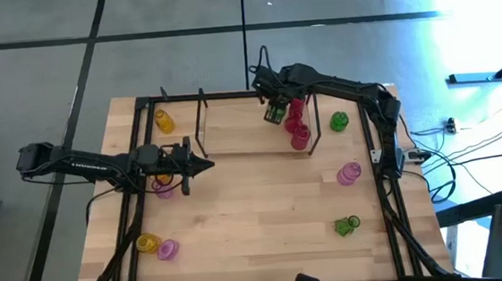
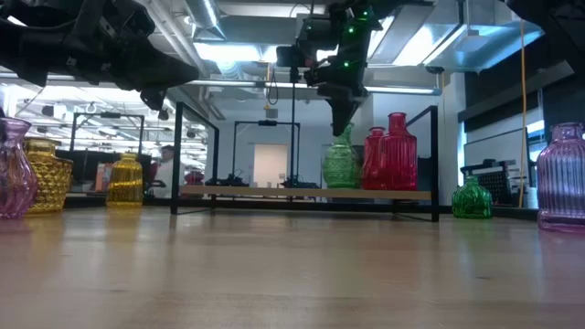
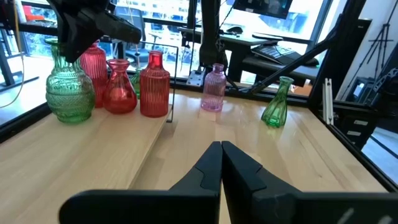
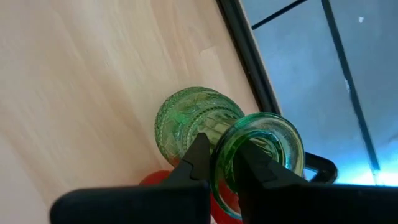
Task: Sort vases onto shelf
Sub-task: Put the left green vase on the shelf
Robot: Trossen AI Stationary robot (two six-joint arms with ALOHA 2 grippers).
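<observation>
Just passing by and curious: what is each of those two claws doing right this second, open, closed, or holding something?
Left gripper: closed, holding nothing, above the table.
Right gripper: closed on the green vase by its rim, at the shelf.

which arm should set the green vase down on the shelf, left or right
Right. Its gripper is already closed on the green vase at the shelf, beside the red vases. The left gripper is shut, empty, off the shelf.
</observation>
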